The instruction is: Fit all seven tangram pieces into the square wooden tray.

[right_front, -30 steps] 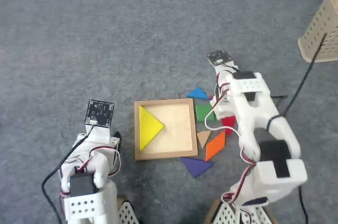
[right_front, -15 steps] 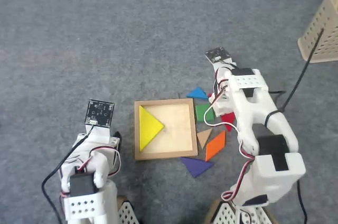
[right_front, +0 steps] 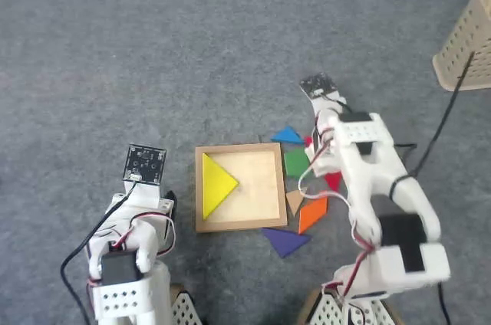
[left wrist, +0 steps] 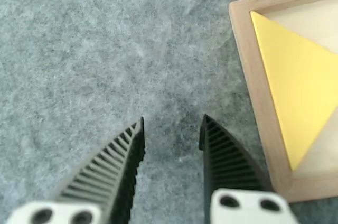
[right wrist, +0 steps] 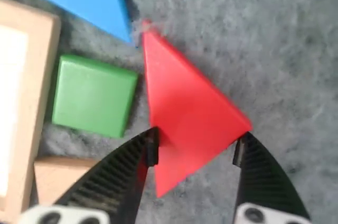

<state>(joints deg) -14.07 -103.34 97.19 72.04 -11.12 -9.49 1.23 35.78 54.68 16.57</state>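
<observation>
Grey carpet (right_front: 153,57): right claw (right wrist: 198,134) straddles the red triangle (right wrist: 179,97), jaws apart; left claw (left wrist: 173,120) gapes, holding nothing.

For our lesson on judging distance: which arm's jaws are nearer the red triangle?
Right. The right jaws straddle the red triangle; the left jaws sit over carpet on the tray's far side.

Bright, even overhead light leaves soft, faint shadows beside the wooden tray (right_front: 240,225) and red triangle (right wrist: 185,113).
</observation>
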